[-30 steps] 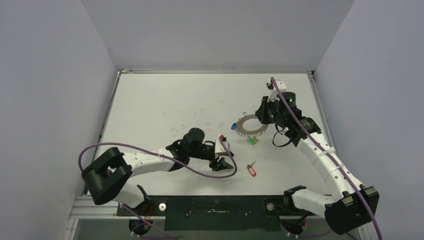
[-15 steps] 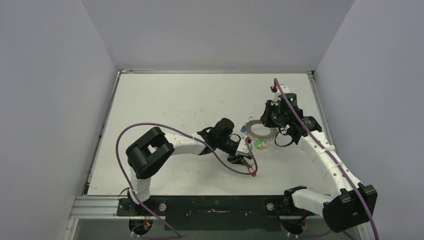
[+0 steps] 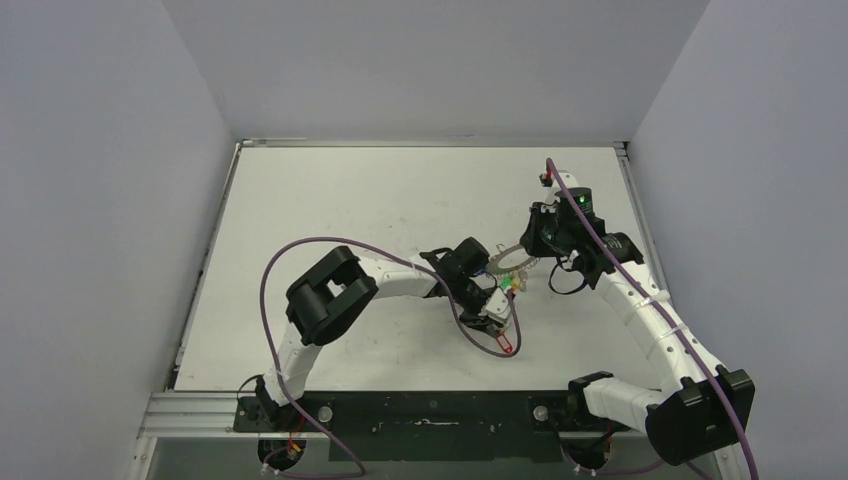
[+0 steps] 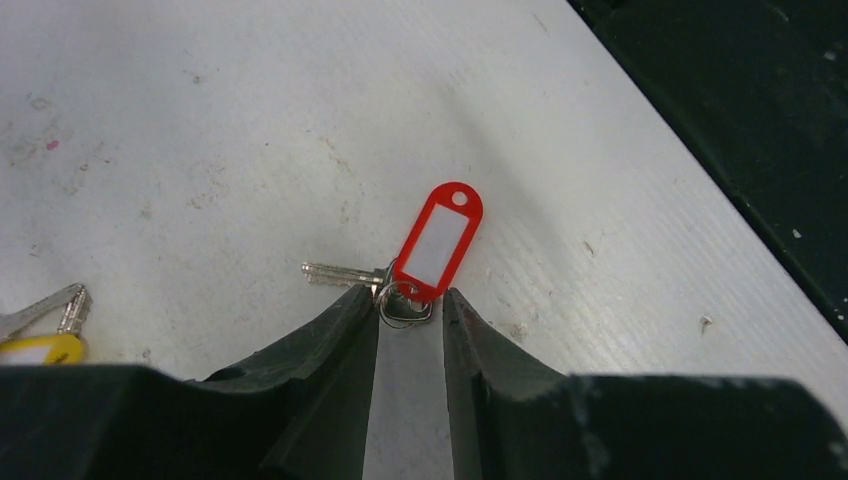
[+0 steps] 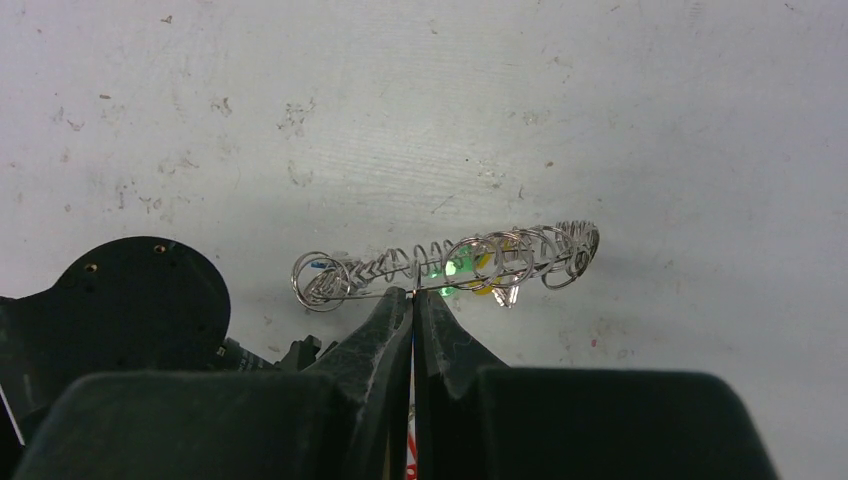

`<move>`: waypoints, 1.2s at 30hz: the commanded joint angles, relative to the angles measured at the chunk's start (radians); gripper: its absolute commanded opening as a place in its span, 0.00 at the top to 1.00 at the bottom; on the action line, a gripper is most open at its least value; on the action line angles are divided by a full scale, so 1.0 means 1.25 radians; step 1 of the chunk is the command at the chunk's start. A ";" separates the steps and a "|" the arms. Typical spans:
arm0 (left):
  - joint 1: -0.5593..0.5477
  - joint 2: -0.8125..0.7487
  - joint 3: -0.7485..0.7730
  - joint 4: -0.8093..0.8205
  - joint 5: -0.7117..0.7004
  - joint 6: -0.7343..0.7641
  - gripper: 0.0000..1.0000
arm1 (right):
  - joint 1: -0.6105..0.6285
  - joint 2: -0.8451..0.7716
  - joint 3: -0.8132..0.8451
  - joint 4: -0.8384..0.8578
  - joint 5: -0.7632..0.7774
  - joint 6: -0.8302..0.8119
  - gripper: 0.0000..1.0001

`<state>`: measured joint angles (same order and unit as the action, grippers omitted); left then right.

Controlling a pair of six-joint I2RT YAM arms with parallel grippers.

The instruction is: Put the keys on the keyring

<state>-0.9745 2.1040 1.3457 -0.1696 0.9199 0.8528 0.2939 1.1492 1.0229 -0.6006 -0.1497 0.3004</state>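
Red-tagged key (image 4: 425, 250) lies on the worktop (image 4: 200, 150), its split ring (image 4: 405, 308) between my left jaws, partly apart; I cannot tell if they grip. My right jaws clench the keyring (image 5: 450, 262) by its edge.

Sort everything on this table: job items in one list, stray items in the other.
Job items:
- red-tagged key, with the left hand straddling its small ring
- keyring, pinched at its edge by the right hand
- yellow-tagged key
- green-tagged key, on the keyring

Lying about:
- nothing

No legible text (any view)
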 commanded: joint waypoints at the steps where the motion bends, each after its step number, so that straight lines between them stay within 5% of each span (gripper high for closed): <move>1: -0.008 0.026 0.049 -0.110 -0.006 0.090 0.72 | -0.006 -0.014 0.015 0.028 -0.004 0.001 1.00; 16: -0.015 0.026 0.045 -0.040 -0.044 0.040 0.63 | -0.006 -0.006 0.016 0.042 -0.030 0.002 1.00; 27: -0.014 -0.028 0.005 0.085 -0.016 -0.036 0.67 | -0.005 -0.004 0.010 0.050 -0.039 0.008 1.00; 36: -0.013 -0.004 0.036 0.048 0.000 -0.023 0.62 | -0.005 -0.003 0.009 0.052 -0.039 0.009 1.00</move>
<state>-0.9878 2.1246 1.3563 -0.1017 0.8719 0.8158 0.2939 1.1503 1.0229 -0.5999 -0.1909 0.3008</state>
